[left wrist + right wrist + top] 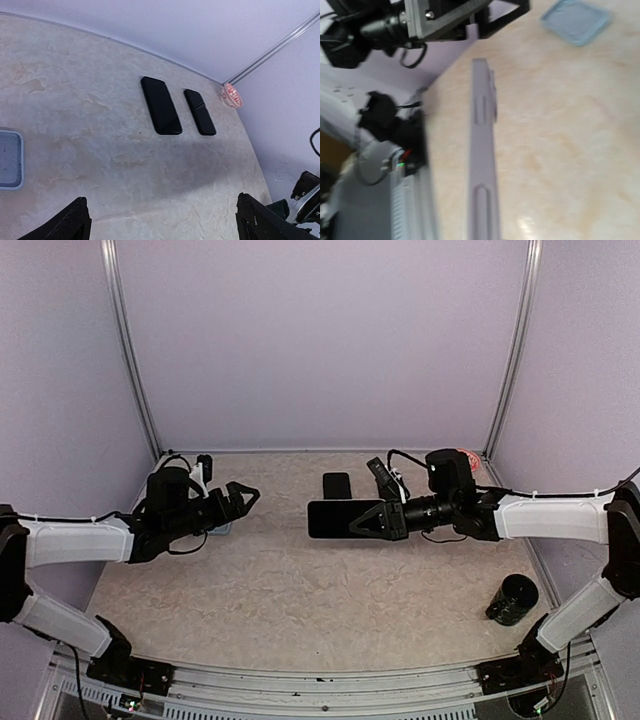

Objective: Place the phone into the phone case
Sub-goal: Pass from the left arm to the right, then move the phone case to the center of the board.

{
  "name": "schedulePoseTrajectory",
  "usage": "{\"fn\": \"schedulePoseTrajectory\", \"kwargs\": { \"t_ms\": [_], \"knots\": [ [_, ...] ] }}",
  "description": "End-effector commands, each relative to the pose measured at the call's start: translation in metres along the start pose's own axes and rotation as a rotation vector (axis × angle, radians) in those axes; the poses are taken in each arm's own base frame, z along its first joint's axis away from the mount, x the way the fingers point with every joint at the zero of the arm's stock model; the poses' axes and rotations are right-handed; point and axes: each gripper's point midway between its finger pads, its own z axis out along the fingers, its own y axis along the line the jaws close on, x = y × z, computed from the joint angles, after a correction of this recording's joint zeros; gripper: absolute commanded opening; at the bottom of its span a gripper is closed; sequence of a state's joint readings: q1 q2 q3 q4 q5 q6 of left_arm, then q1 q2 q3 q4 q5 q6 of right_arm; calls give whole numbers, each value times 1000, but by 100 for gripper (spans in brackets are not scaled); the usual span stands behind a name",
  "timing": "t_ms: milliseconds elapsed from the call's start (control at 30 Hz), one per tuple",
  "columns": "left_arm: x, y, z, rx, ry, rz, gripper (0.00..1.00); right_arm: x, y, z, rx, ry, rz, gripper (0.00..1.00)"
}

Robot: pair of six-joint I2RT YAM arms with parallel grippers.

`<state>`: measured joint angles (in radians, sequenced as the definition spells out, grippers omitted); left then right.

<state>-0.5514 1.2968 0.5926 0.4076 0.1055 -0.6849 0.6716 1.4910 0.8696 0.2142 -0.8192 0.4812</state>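
Grips the phone (328, 518) in the closed right gripper (362, 520). Holds the left gripper (246, 506) wide open, empty, near a blue tray (10, 159), probably the phone case.

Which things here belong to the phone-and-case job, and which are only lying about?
Job: lilac-edged black slab, probably the phone, held by right gripper; left gripper, open; blue-grey tray, probably the phone case.
Probably idle: larger flat black item; smaller flat black item; black cylinder; pink object.

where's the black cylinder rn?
Top view, right side: the black cylinder sits on the table near the front right corner, just left of the right arm's lower link.
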Motion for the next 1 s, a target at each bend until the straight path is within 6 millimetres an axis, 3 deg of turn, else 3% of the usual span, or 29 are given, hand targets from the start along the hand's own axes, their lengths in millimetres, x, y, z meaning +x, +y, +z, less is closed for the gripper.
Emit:
{"fn": "schedulePoseTrajectory", "kwargs": {
  "t_ms": [0, 133, 367, 733, 967],
  "knots": [
    [7, 45, 14, -230, 80, 48, 99, -25, -11, -18, 161, -50, -67, 0],
    [10, 69, 27, -353, 119, 87, 99, -21, -21, -23, 226, -42, -53, 0],
    [15, 106, 41, -530, 156, 147, 93, -19, -20, -29, 242, -58, -64, 0],
    [30, 145, 59, -640, 206, 183, 78, -10, -22, -30, 245, -47, -57, 0],
    [25, 160, 68, -675, 209, 196, 71, -4, -25, -30, 249, -39, -49, 0]
  ]
}}
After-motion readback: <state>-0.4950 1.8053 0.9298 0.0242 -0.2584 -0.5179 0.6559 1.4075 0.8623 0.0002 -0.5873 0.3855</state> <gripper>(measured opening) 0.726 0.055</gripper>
